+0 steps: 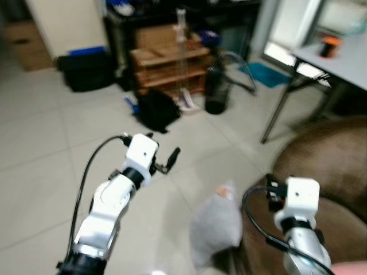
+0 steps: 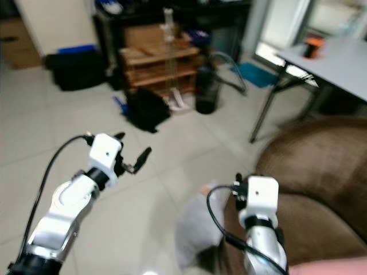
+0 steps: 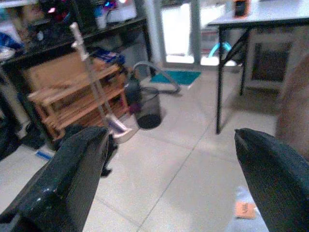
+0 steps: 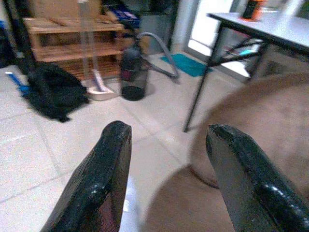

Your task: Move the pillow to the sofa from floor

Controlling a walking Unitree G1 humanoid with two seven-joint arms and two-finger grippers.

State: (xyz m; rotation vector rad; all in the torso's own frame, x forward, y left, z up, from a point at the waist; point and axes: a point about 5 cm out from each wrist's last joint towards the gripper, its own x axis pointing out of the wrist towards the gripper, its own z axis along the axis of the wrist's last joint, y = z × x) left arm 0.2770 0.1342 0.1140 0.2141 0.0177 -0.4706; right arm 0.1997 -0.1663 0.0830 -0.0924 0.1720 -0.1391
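We look down over a pale tiled floor (image 1: pixel 51 149) in a room, with both our silver arms raised in front of us. At the far left a black bag (image 1: pixel 86 70) sits against the wall. Next to it, further back, stands a wooden shelf unit (image 1: pixel 169 66), with a dark bundle (image 1: pixel 155 110) on the floor just before it and a black vacuum canister (image 1: pixel 216 91) with a curved hose at the shelf's right side. Our left gripper (image 1: pixel 166 160) hangs above bare floor, its two black fingers (image 3: pixel 72 179) spread wide apart and holding nothing. To its right and nearer to us, the pillow (image 1: pixel 215 226), grey-white with a small orange tag, lies on the floor, touching the front edge of the brown sofa (image 1: pixel 332 166). Our right gripper (image 4: pixel 166 169) hovers above the sofa's front left corner, just beside the pillow, its fingers (image 4: pixel 104 179) also apart and empty. At the far right, beyond the sofa, stands a grey table (image 1: pixel 338 57) on black legs, with a small orange and black object (image 1: pixel 328 46) near its left edge.
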